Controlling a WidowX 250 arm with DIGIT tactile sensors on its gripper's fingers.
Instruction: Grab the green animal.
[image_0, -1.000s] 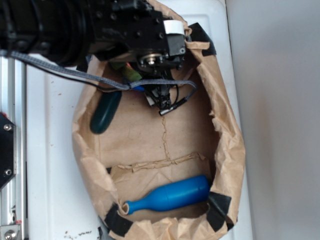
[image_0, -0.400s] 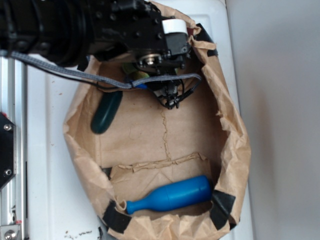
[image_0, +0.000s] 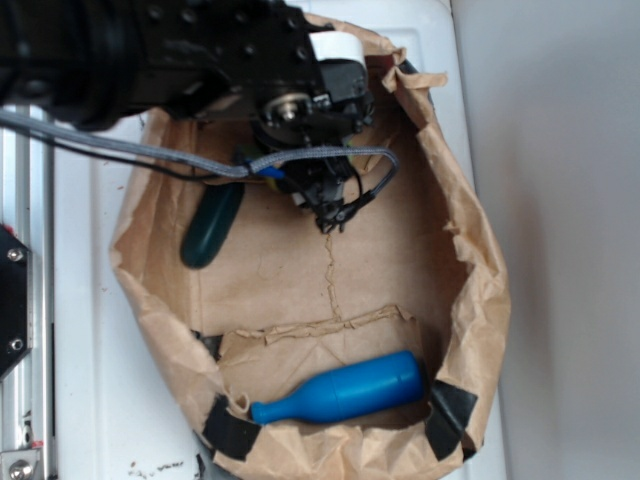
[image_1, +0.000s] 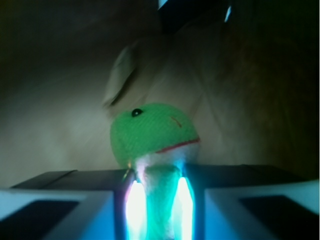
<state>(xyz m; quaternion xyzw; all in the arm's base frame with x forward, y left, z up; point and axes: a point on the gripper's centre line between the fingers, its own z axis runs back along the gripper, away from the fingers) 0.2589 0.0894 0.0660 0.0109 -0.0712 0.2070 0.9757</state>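
Exterior view: arm is reaching in from the top left, claw (image_0: 325, 205) hanging inside the brown paper bag (image_0: 480, 290) near its far rim. Bag is lying on the white table (image_0: 100, 400). Green animal isn't clearly showing here, hidden under the wrist. Dark green oblong object (image_0: 212, 224) is lying by the bag's left wall, blue bottle (image_0: 345, 392) along the near rim, both well apart from the claw.

Wrist view: green animal (image_1: 152, 135) is sitting between the two fingers (image_1: 65, 200), claw pinched narrow on its pale lower body, head with black eye and red mouth poking above. Looks soft, light, squashy plush; probably compresses and slips if held loosely, so gripping mid-body below the head seems safest.
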